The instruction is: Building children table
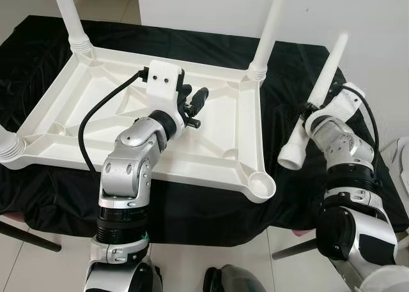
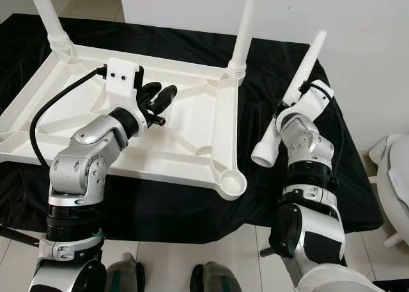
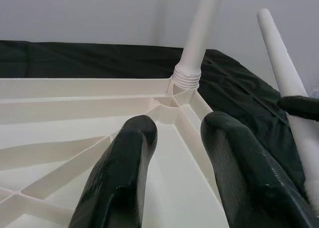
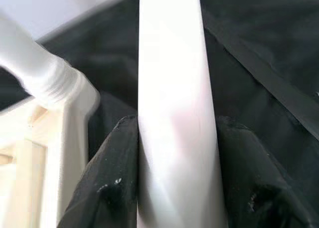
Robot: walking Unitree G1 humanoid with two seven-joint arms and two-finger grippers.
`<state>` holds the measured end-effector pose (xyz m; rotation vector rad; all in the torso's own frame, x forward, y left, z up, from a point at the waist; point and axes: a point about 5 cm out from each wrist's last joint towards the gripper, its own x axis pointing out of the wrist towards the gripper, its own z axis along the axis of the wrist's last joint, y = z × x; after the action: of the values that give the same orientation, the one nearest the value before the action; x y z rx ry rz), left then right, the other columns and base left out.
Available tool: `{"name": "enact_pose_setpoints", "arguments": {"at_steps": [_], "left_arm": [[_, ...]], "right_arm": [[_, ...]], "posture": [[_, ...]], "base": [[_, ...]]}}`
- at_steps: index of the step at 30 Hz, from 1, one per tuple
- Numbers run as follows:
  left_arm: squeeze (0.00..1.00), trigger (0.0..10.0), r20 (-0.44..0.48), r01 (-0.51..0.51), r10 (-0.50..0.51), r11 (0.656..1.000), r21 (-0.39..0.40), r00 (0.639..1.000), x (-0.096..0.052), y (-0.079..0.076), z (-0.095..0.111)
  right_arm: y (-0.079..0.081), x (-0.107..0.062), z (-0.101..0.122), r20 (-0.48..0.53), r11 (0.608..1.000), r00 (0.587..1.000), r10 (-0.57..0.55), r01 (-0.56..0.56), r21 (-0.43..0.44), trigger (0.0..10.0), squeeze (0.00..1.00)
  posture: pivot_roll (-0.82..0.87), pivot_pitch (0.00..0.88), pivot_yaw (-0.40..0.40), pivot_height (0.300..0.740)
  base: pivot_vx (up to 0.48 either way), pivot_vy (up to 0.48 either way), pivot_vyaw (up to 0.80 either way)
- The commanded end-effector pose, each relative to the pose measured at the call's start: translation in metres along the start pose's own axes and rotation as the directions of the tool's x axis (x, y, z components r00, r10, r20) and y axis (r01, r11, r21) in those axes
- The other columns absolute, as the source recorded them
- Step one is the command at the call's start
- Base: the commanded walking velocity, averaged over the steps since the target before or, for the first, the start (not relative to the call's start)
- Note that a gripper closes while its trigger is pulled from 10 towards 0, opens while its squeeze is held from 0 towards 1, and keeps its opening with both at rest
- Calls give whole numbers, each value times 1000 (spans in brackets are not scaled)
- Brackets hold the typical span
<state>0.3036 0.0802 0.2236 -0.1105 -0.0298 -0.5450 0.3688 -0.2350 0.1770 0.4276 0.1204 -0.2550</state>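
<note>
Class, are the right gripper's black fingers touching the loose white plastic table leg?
Touching. The right wrist view shows both fingers pressed against the loose white plastic table leg, no gap.

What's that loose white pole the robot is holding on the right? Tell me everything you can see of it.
The loose white tapered plastic leg is smooth, narrow at its rounded far tip and widening to an open, hollow near end. It tilts over the black cloth, beside the upturned white plastic tabletop and apart from it. The right gripper clamps it between two black fingers. It is not yet screwed into the empty corner socket.
</note>
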Motion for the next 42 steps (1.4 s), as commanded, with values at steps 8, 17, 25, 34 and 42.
{"name": "enact_pose_setpoints", "arguments": {"at_steps": [8,17,25,34,42], "left_arm": [[0,10000,27,72,-72,997,35,997,-4,-10,6],[0,10000,26,199,-201,977,79,979,-7,-20,7],[0,10000,31,264,-269,958,115,963,-10,-22,11],[0,10000,104,404,-404,915,22,909,-7,-39,27],[1000,10000,143,504,-493,863,-45,858,-9,-48,37]], "right_arm": [[13,-10,12,142,974,964,226,-222,-44,10000,0],[37,-33,39,309,844,786,536,-506,-177,10000,0],[47,-43,40,324,781,710,625,-569,-257,10000,0],[77,-63,13,199,569,534,822,-752,-333,10000,0],[82,-68,2,116,474,465,878,-808,-349,10000,0]], "posture": [[8,13,-53,740],[13,13,-57,740],[10,21,-56,740],[13,28,-61,740],[18,30,-63,740]], "base": [[0,0,0],[0,0,0],[0,0,0],[0,0,0],[0,0,0]]}}
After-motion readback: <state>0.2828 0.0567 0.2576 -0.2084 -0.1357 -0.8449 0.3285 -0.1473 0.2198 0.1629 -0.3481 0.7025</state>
